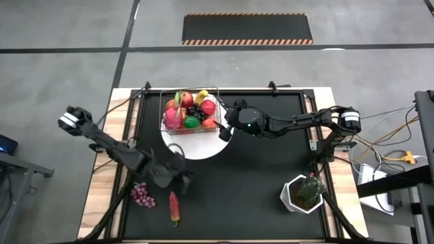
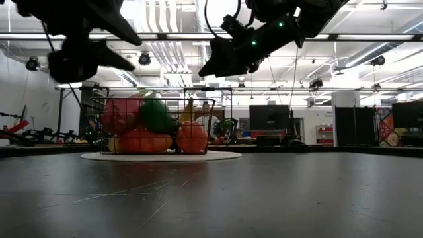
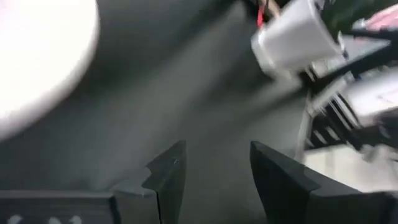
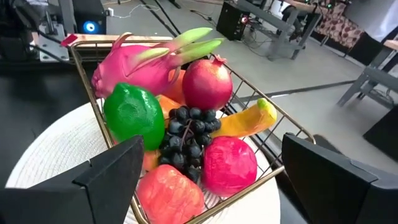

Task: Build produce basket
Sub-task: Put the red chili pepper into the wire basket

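The wire basket (image 1: 191, 112) stands on a round white plate (image 1: 203, 146) at the far middle of the table and also shows in the low view (image 2: 155, 125). It holds a pink dragon fruit (image 4: 134, 71), a green lime (image 4: 130, 115), red apples (image 4: 205, 84), dark grapes (image 4: 186, 134), a banana (image 4: 245, 121) and an orange-red fruit (image 4: 168, 190). Purple grapes (image 1: 141, 195) and a red chilli (image 1: 175, 208) lie on the mat near the front left. My right gripper (image 1: 225, 129) is open and empty above the basket's right side. My left gripper (image 1: 182, 175) is open and empty, above the mat near the chilli.
A green plant in a white pot (image 1: 304, 193) stands at the front right of the mat and also shows in the left wrist view (image 3: 295, 37). The black mat (image 1: 271, 163) lies bare between the plate and the pot. Cables run off the table's right edge.
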You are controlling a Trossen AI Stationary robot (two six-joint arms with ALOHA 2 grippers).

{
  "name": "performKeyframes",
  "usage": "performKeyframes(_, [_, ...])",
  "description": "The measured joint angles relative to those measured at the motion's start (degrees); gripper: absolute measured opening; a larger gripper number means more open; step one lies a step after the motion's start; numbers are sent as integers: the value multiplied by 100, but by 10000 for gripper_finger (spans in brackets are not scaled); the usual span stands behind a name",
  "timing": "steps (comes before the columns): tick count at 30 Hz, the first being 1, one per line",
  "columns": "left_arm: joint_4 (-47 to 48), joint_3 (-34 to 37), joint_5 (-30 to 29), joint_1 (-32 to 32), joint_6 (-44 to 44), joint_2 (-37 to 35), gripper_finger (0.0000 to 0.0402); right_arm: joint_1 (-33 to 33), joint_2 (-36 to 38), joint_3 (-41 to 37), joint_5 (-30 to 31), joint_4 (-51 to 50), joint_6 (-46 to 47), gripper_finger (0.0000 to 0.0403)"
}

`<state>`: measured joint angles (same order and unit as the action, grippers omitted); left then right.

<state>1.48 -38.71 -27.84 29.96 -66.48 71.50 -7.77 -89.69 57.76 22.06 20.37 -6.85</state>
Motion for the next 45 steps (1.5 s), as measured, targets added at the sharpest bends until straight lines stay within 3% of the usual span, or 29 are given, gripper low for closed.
performKeyframes(5, [222,-715,1377,187,-1361,999,160,-13,0,0,0,1,-184,361])
performKeyframes(10, [1467,-1748,2597,330,-2349,1756,160,-13,0,0,0,1,-304,361])
performKeyframes(15, [3108,-2625,2513,482,-2910,1728,160,-13,2,0,0,-17,-354,361])
performKeyframes(22, [4864,-2984,2468,625,-4193,1765,160,-13,0,-10,2,-233,-343,361])
performKeyframes(26, [4886,-2826,2308,681,-4741,1775,160,-13,0,-13,2,-255,-329,361])
performKeyframes(33, [4899,-2760,2337,708,-4824,1775,168,-13,0,-13,1,-426,-277,361])
performKeyframes(45, [4794,-2755,2608,865,-4866,2588,284,-13,-2,-15,0,-524,-172,361])
